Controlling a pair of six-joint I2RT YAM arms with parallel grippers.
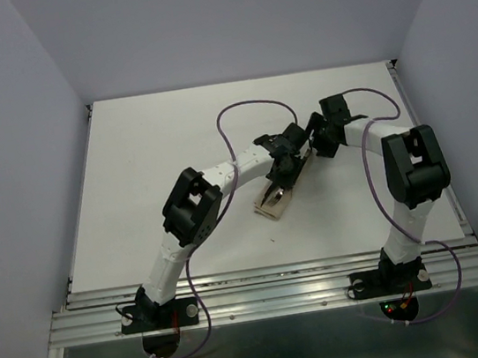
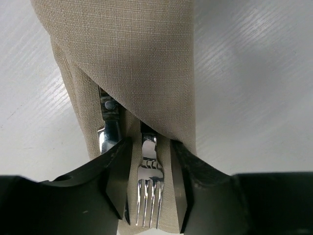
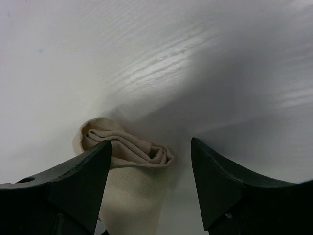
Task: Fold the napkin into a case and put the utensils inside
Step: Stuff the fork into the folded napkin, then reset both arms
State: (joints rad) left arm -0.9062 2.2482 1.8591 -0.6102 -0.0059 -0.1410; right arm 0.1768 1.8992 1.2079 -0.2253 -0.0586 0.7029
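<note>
The napkin is folded into a narrow beige case [image 2: 142, 63], lying slantwise mid-table [image 1: 271, 203]. A fork [image 2: 149, 193] and a knife [image 2: 110, 128] stick out of its open end, handles tucked under the diagonal flap. My left gripper [image 2: 150, 145] is open over that end, one finger [image 2: 115, 181] on each side of the fork, with cloth showing between fork and fingers. In the top view it [image 1: 284, 171] covers the case's far part. My right gripper [image 3: 150, 144] is open and holds nothing. The case's layered closed end [image 3: 132, 149] sits just beyond its left fingertip.
The white table [image 1: 147, 156] has raised rails along its sides and a metal frame at the near edge. Grey walls close it in. Both arms meet over the case, and the right gripper [image 1: 310, 147] is close beside the left one. A purple cable loops above the left arm.
</note>
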